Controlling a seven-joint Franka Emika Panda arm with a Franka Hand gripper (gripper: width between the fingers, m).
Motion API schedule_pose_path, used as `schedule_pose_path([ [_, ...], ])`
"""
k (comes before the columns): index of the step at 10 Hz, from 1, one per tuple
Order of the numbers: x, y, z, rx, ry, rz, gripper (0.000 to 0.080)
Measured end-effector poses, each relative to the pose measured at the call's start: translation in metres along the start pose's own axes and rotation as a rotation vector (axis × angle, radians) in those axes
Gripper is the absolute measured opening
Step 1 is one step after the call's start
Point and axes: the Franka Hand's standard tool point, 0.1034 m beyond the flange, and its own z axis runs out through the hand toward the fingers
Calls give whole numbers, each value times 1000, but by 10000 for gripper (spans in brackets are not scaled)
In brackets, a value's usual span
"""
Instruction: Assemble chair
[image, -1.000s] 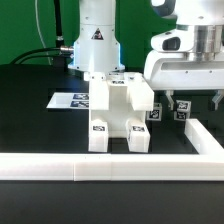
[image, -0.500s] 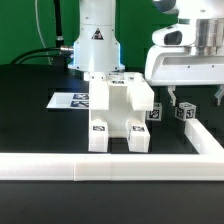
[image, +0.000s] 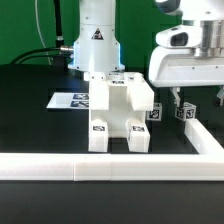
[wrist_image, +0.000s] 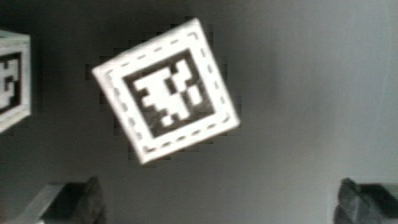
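The partly built chair (image: 118, 115), white blocks with small black-and-white tags, stands mid-table. Two small white tagged parts (image: 155, 113) (image: 184, 113) lie to its right in the exterior view. My gripper (image: 198, 98) hangs just above the right-hand part, open and empty, touching nothing. In the wrist view a white tagged face (wrist_image: 169, 90) lies on the dark table just below my gripper (wrist_image: 222, 205). Only the dark fingertips (wrist_image: 71, 200) show at the frame's corners, wide apart. Another tagged part (wrist_image: 9, 80) is cut off at the edge.
A long white border rail (image: 90, 166) runs along the front of the table, and a second rail (image: 205, 140) runs back at the exterior view's right. The marker board (image: 68, 100) lies flat behind the chair on the left. The robot's base (image: 95, 45) stands at the back.
My gripper has risen a little and shifted slightly to the exterior view's right. It stays open. The chair has not moved, but the right-hand loose part has turned and shifted slightly right.
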Motion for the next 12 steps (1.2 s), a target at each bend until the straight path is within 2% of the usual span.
schedule_pose_path([
  [4, -11, -4, 12, 5, 24, -109, 648],
  [7, -10, -3, 12, 6, 26, -107, 648],
  [12, -25, 7, 20, -4, 2, -180, 648],
])
